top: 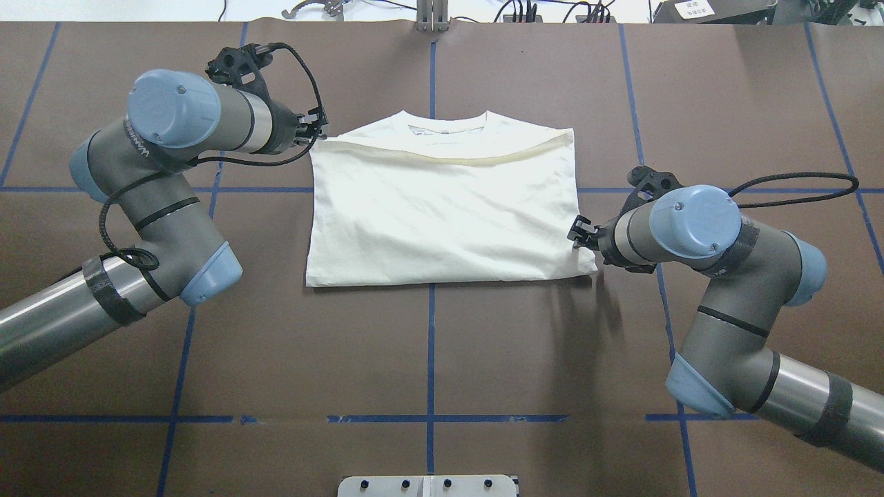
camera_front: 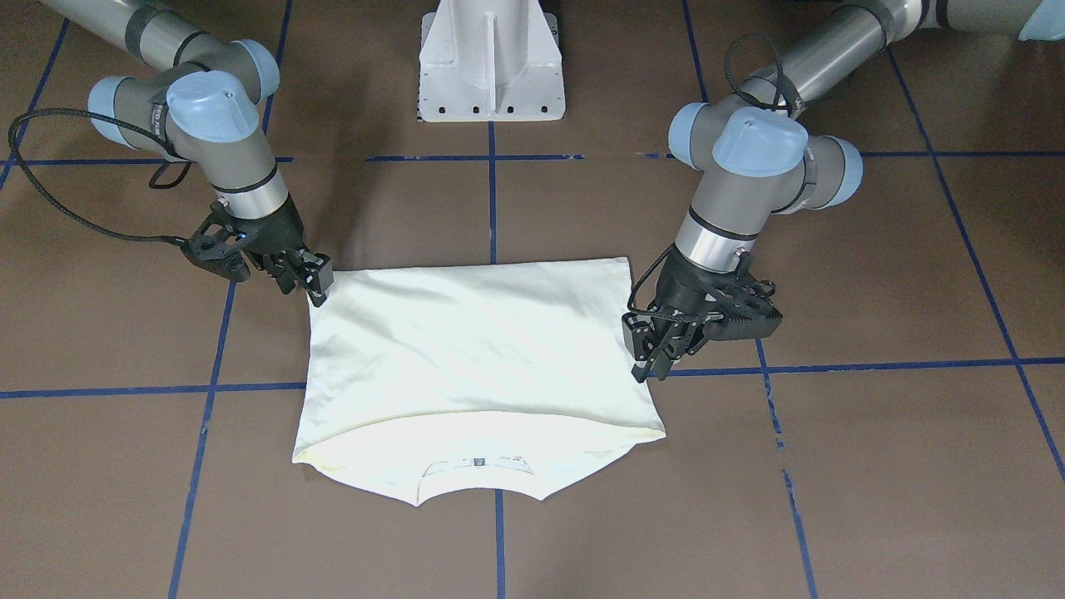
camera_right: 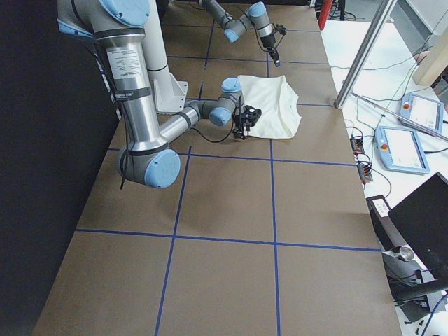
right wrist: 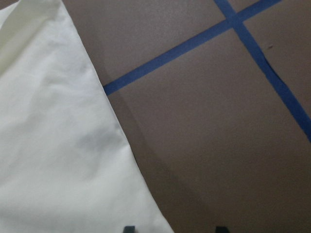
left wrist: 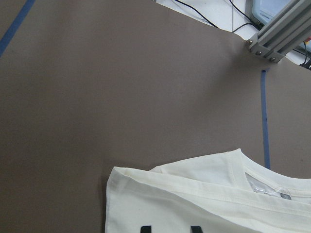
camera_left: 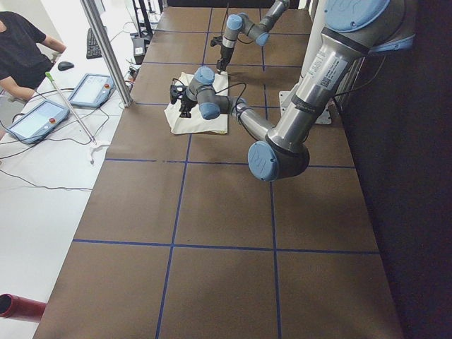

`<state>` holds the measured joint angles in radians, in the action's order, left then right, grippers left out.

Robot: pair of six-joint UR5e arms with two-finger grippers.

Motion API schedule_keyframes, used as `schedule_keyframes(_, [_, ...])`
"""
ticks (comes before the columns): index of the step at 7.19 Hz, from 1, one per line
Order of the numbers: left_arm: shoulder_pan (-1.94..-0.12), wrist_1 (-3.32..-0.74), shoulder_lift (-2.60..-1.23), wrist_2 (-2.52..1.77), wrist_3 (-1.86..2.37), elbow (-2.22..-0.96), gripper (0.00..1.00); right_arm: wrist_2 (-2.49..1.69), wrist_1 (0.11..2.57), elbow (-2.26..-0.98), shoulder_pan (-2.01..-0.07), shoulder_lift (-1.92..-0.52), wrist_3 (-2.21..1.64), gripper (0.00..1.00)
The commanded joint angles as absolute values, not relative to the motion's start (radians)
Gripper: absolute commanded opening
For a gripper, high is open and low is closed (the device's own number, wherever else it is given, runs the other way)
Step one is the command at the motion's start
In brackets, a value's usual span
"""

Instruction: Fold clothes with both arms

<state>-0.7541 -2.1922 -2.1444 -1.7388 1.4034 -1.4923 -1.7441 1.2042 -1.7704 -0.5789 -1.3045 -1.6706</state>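
The cream shirt [top: 442, 207] lies flat on the brown table [top: 442, 345], folded into a rough rectangle with its plain side up. Its ribbed neckline [top: 445, 123] is at the edge farthest from my base. It peeks out from under the folded-over layer, whose yellowish edge [top: 442, 160] crosses just short of the collar.

My right gripper [top: 579, 235] sits at the shirt's right side edge, close to the corner nearest my base. My right wrist camera shows both fingertips [right wrist: 129, 228] at the bottom of the frame, spread well apart. One is over the fabric and the other over bare table, with the shirt's edge running down between them. They pinch nothing, and the cloth beneath lies smooth. Blue tape lines [right wrist: 194, 46] cross the table just beyond that edge.

My left gripper [top: 314, 131] is at the opposite far-left corner, beside the shoulder end of the neckline. At the bottom of my left wrist view two small dark tips [left wrist: 147, 229] show with a gap between them, narrower than on my right. Both are over the fabric, just inside the corner of the folded layer. That corner rests flat on the table and is not lifted or clamped. Past it I see the collar and a small label [left wrist: 284, 195] inside it. These tips do not touch the cloth but hang above it.

In the front-facing view my two wrists lean in from either side with the shirt between them.
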Motion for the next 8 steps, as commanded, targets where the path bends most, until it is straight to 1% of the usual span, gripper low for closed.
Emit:
schedule_keyframes(1, [-0.764,-2.192,-2.145,-1.738,1.404,-1.493,0.39,-1.743,1.204,-1.776,-0.554,-1.308,-1.681,0.62])
schedule_keyframes(2, [-0.765,-2.191,-2.145,-1.736,1.404,-1.493,0.39,-1.746,1.204,-1.776,-0.545,-1.325,-1.69,0.49])
schedule_keyframes(3, [-0.765,-2.191,-2.145,-1.736,1.404,-1.493,0.39,-1.749,1.204,-1.787,-0.545,-1.327,-1.695,0.07])
schedule_keyframes(4, [-0.765,-2.191,-2.145,-1.736,1.404,-1.493,0.39,-1.75,1.204,-1.792,-0.545,-1.331,-1.694,0.0])
schedule_keyframes(6, [-0.767,-2.189,-2.145,-1.735,1.404,-1.493,0.39,-1.75,1.204,-1.825,-0.529,-1.353,-1.695,0.0])
schedule_keyframes(7, [-0.77,-2.189,-2.145,-1.735,1.404,-1.493,0.39,-1.75,1.203,-1.859,-0.505,-1.386,-1.695,0.0])
schedule_keyframes(8, [-0.77,-2.189,-2.148,-1.738,1.404,-1.494,0.39,-1.755,1.204,-1.952,-0.461,-1.428,-1.709,0.0])
